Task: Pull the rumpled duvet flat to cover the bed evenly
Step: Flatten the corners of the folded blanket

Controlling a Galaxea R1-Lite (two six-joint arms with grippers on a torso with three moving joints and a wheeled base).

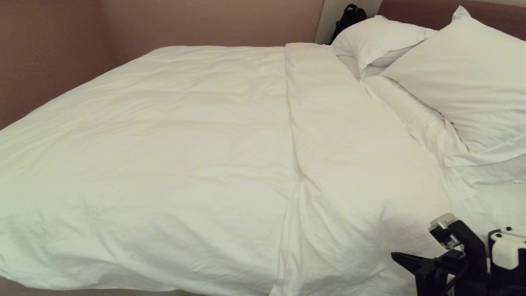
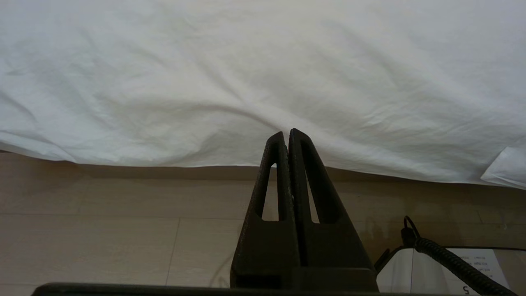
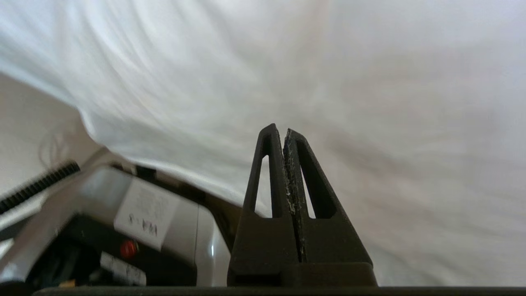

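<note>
The white duvet [image 1: 185,144] lies spread over the bed [image 1: 415,10], with a folded-back band [image 1: 328,123] across it near the pillows. Its near edge [image 2: 205,123] hangs just above the floor. At the bed's near right corner my right gripper [image 1: 393,255] is shut and empty, pointing along the duvet's edge. In the right wrist view the right gripper [image 3: 284,130] has blurred white duvet [image 3: 370,102] ahead of it. My left gripper [image 2: 286,133] is shut with nothing in it, low in front of the duvet's hanging side. It is out of the head view.
Two plump white pillows [image 1: 464,70] lean on the brownish headboard, with fitted sheet [image 1: 497,201] bare beside them. A black object [image 1: 349,16] sits behind the far pillow. A brownish wall [image 1: 49,49] runs along the far side. Pale plank floor [image 2: 123,230] and my base [image 3: 156,213] are below.
</note>
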